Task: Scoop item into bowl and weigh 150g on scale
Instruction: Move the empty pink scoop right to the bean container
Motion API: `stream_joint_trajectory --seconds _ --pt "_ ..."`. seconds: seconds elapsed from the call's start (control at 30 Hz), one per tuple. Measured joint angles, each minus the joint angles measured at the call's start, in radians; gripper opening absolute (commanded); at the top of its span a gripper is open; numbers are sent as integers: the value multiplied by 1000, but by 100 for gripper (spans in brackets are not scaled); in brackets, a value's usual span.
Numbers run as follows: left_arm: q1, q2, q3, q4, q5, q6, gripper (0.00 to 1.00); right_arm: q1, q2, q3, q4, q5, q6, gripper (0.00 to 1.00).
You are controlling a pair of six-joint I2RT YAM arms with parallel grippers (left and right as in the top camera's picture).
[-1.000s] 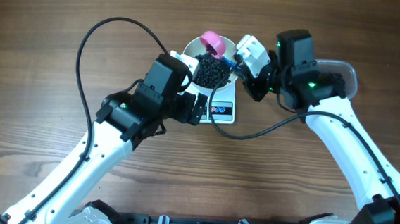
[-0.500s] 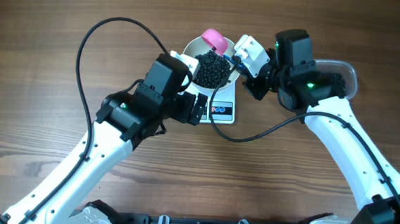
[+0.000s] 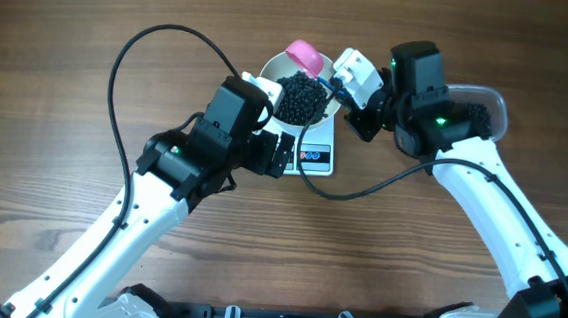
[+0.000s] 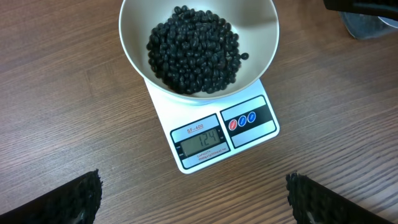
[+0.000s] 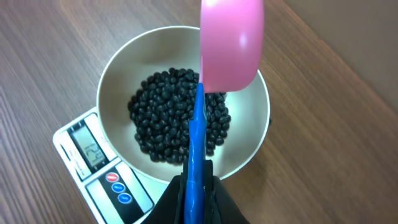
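Note:
The white bowl (image 3: 268, 75) stands on the scale (image 3: 317, 149) and holds a heap of black beans, the item (image 3: 301, 98). From the left wrist view the bowl (image 4: 134, 43), item (image 4: 194, 48) and scale (image 4: 219, 134) are plain, and the display reads 124. My left gripper (image 4: 196, 205) hovers open in front of the scale with nothing in it. My right gripper (image 5: 198, 186) is shut on the blue handle (image 5: 197, 137) of a pink scoop (image 5: 231, 43). The scoop is held over the bowl (image 5: 112, 81), with its head above the far rim.
A clear plastic tub (image 3: 480, 105) with dark beans sits behind the right arm, its edge also in the left wrist view (image 4: 367, 22). A black cable (image 3: 131, 58) loops over the table to the left. Bare wood surrounds the scale.
The pink scoop head has shifted very slightly over the bowl. Both arms otherwise hold still.

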Motion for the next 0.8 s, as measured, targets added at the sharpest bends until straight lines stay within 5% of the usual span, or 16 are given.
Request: stream_joint_trajectory --seconds 0.4,0.8 --pt "0 0 0 0 0 0 100 -14 -13 0 74 -68 521 4" --pt "0 0 0 0 0 0 100 -275 -231 0 47 106 581 4"
